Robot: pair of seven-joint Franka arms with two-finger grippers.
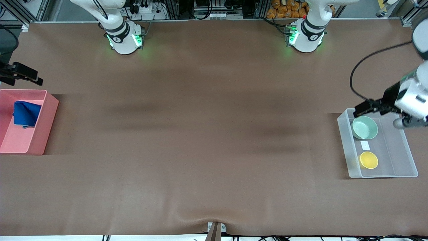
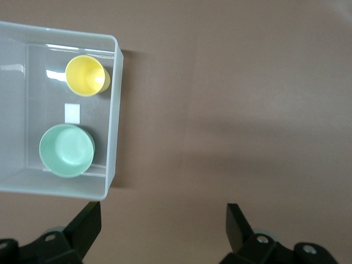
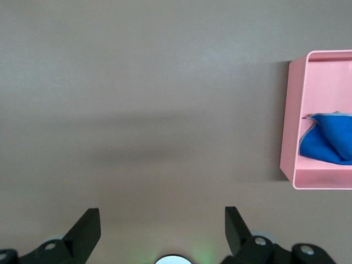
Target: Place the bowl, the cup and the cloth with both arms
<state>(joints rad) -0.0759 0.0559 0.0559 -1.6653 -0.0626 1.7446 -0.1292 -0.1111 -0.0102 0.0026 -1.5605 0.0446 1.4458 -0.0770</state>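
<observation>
front view has the bowl (image 1: 364, 127) and cup (image 1: 368, 160) in the clear bin (image 1: 401, 160) at the left arm's end, left gripper (image 1: 367, 107) above the bench beside it, fingers wide. cloth (image 1: 26, 113) in the pink bin (image 1: 36, 137); right gripper (image 1: 23, 74) above the bench (image 1: 200, 134) beside it, fingers wide.

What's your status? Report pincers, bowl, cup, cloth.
Left pincer open, above bench beside clear bin; right pincer open above bench beside pink bin. Bowl and cup in clear bin, cloth in pink bin. No obstruction visible.
</observation>
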